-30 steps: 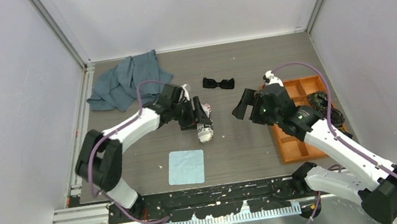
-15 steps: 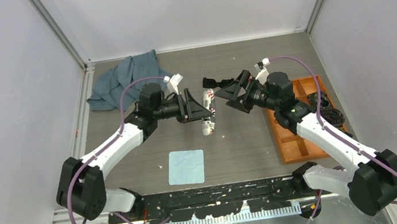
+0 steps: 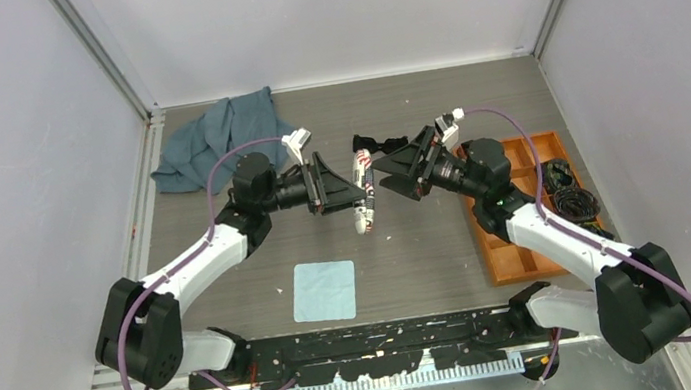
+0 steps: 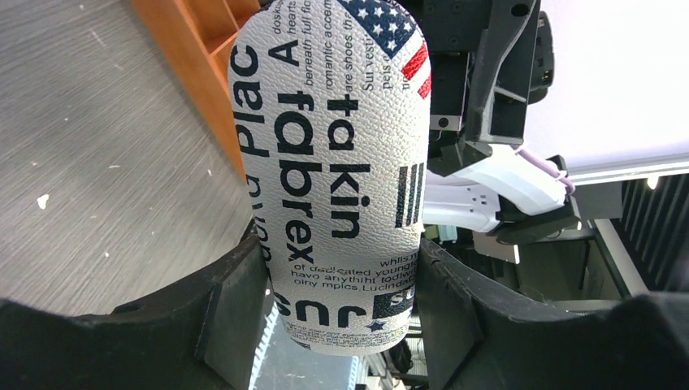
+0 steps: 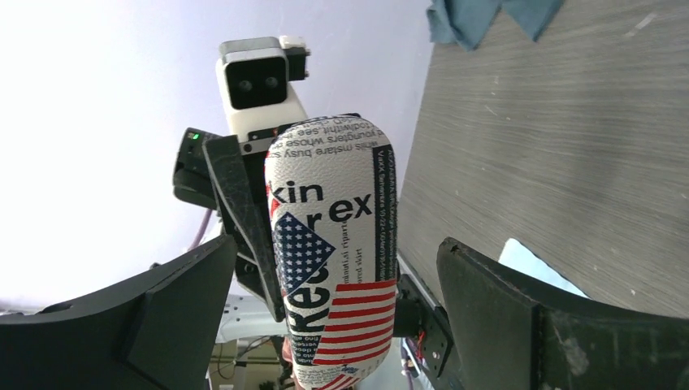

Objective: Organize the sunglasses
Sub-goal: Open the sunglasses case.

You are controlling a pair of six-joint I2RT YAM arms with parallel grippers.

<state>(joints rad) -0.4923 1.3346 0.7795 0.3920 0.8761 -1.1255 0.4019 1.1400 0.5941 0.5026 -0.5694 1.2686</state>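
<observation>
While in tool [image 4: 341, 284], case [image 4: 325, 146] "fabrex" (flag).

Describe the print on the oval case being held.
White textured oval case: black lettering, American flag patch. Best in left wrist view.

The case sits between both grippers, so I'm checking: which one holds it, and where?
The left gripper grips the case near one end; the right gripper is open, not touching it.

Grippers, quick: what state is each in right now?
Left gripper: shut on the white oval printed case.
Right gripper: open, jaws either side of that case, not gripping.
</observation>
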